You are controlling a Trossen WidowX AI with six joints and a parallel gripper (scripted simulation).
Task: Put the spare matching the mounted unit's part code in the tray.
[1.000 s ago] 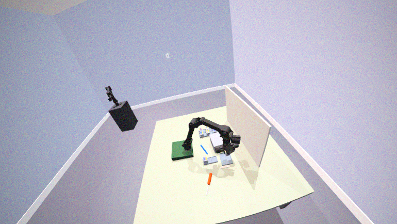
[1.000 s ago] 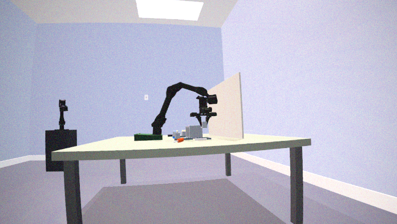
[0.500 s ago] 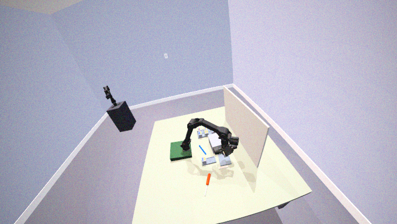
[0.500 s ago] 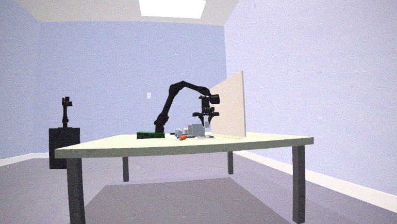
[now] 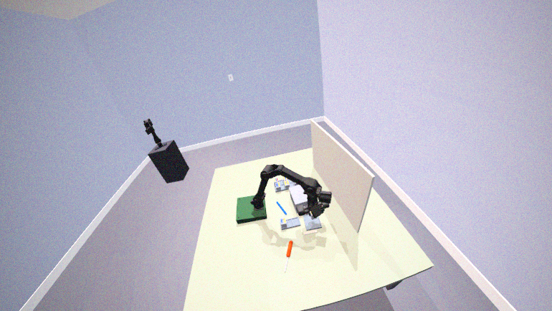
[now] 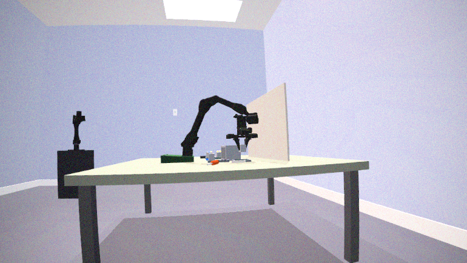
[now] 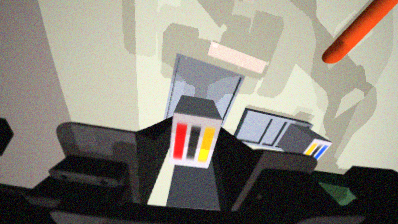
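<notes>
My gripper [image 6: 242, 148] [image 7: 193, 122] is shut on a small grey block-shaped spare [image 7: 196, 142]. Its white label has red, black and yellow stripes. The spare is held upright above the table, by the near end of the large grey box. The flat blue-grey tray [image 5: 312, 223] [image 7: 202, 75] lies below; the held spare covers part of it in the wrist view. A slotted rack [image 5: 293, 223] [image 7: 255, 125] beside the tray bears a unit [image 7: 317, 147] with yellow, black and blue stripes. I cannot tell which unit is the mounted one; no printed letters are readable.
The large grey box [image 5: 297, 194] [image 6: 232, 152] stands behind the tray. More striped units [image 5: 277, 185] stand at the back. An upright board [image 5: 343, 173] [image 6: 269, 127] rises at the right. A blue pen [image 5: 281, 208], an orange screwdriver [image 5: 289, 249] [image 7: 352, 37] and a green block [image 5: 247, 210] also lie there.
</notes>
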